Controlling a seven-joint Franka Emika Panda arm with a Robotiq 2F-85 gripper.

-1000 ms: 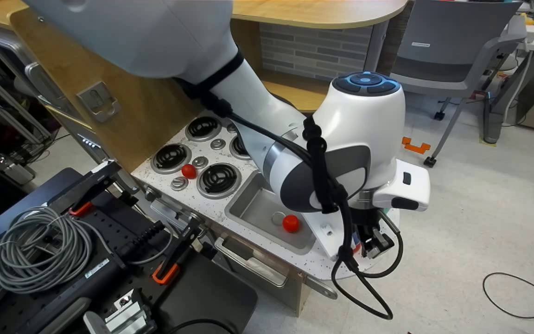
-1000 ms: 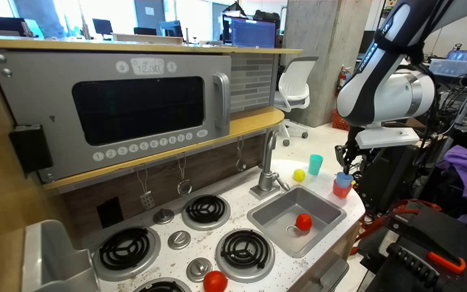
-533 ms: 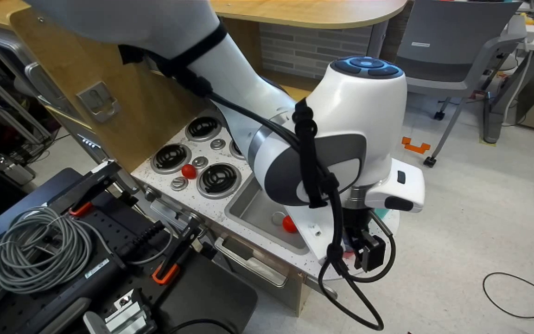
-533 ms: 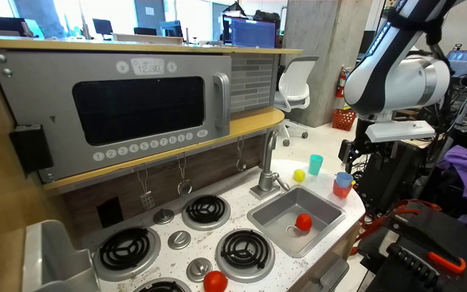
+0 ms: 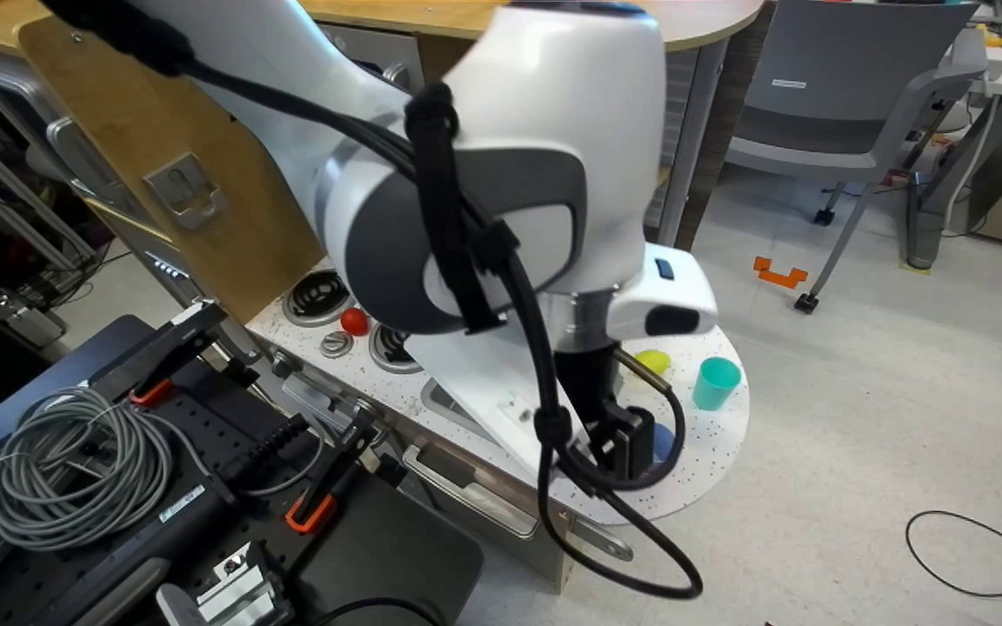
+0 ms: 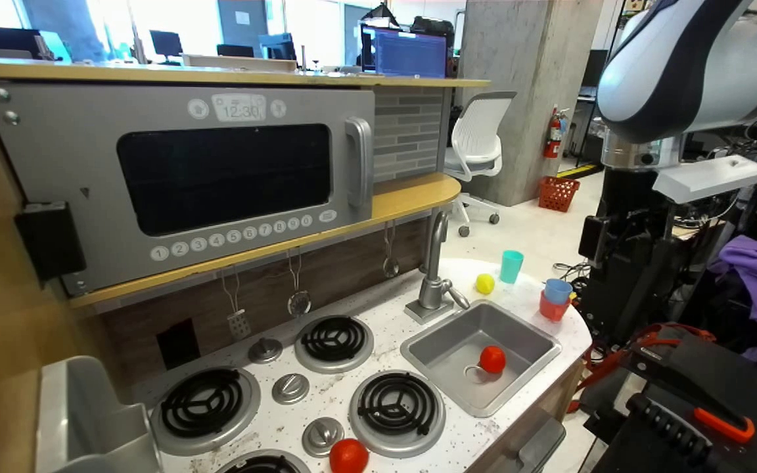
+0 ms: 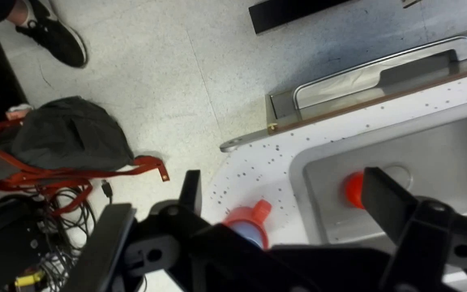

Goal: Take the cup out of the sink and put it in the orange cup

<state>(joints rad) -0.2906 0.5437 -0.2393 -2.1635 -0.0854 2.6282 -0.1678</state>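
Note:
A blue cup [image 6: 557,290] sits nested in the orange cup [image 6: 553,311], which stands upright near the rounded end of the counter. Seen from the wrist, the orange cup [image 7: 239,212] shows its handle and the blue cup [image 7: 249,230] inside, partly covered by the left finger. My gripper [image 7: 283,174] is wide open above the counter, apart from both cups, with nothing between its fingers. Within the grey sink [image 6: 457,338] lies a round red object [image 6: 492,359], like a toy tomato; the right finger partly hides this red object [image 7: 353,190] in the wrist view.
A teal cup [image 6: 511,266] and a yellow lemon-like piece [image 6: 485,283] stand behind the sink. The tall faucet [image 6: 435,276] rises at its back edge. Another red round object [image 6: 348,454] lies among the burners. A drawer handle [image 7: 339,83] juts from the counter front.
A second ago my fingers were at the blue cup's rim. They have since spread, and the gripper has lifted off and swung away. The blue cup has stayed in the orange cup.

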